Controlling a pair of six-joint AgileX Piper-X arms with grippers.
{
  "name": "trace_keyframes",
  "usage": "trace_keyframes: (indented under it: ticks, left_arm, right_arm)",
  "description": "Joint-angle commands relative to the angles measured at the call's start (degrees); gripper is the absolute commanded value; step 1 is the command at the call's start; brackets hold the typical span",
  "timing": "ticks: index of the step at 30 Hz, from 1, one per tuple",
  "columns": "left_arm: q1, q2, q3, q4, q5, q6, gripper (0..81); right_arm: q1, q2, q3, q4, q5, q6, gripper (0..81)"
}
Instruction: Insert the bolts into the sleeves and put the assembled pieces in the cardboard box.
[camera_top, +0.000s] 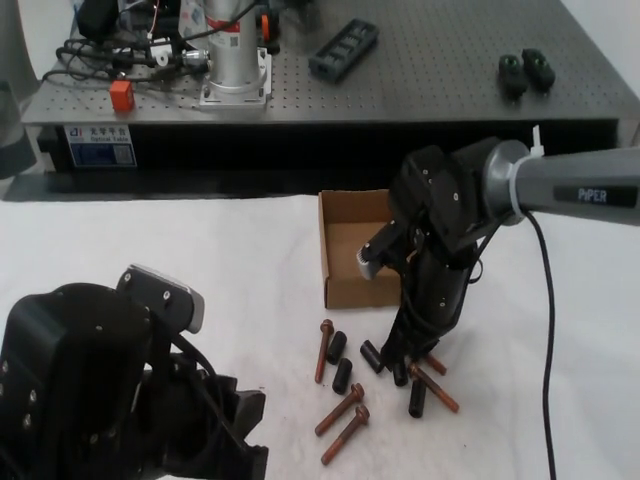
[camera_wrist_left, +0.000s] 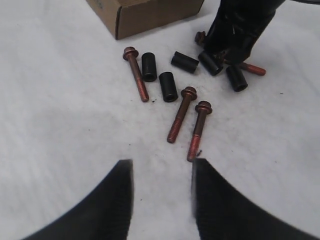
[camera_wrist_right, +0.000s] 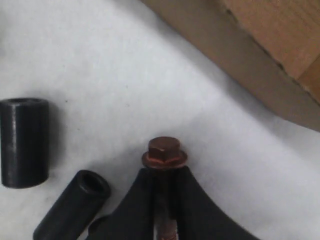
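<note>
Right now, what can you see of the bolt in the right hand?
The bolt looks like copper-coloured metal: a hexagonal head on a round flange, then a shank with thread. The right hand pinches the shank just under the flange, one finger on each side. It seems to rest on the white cloth, head toward the cardboard box, a black sleeve nearby.

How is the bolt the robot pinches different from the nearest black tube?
The bolt is coppery with a hexagonal head; the sleeve is black, headless and hollow. The bolt sits clamped in the right gripper; the sleeve lies loose on the white cloth. Both are near the cardboard box.
</note>
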Motion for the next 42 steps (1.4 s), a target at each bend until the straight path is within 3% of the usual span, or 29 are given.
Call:
trace_keyframes:
  ticks: [1,8,12,20,25,30,42]
  left_arm:
    - [0.14,0.87,-0.68,-0.72,0.85,1.48,28.2]
    - [0.14,10.67,-7.89,-0.61,5.98,4.45,28.2]
    - [0.14,19.55,-16.18,0.06,6.96,6.13,28.2]
    - [-0.17,41.62,-41.82,24.03,7.72,15.13,28.2]
    - [-1.63,52.01,-55.84,36.66,6.84,16.74,28.2]
    - [-2.26,59.14,-63.62,41.68,1.31,16.74,28.2]
    - [-3.86,64.67,-66.62,43.52,2.7,16.74,28.2]
  right_arm:
    - [-0.8,1.16,-0.53,-2.64,-0.39,-0.4,0.6]
    - [-4.52,-4.37,-0.43,-0.69,-0.69,-0.26,0.6]
    - [-8.16,-11.88,0.19,1.42,-7.08,3.22,0.6]
    - [-13.52,-30.07,12.52,1.26,-10.7,7.64,0.6]
    - [-14.06,-39.12,21.69,0.32,-10.69,9.78,0.6]
    - [-14.06,-42.98,26.99,0.14,-10.69,10.88,0.6]
    - [-14.06,-43.97,28.65,0.0,-10.69,10.87,0.6]
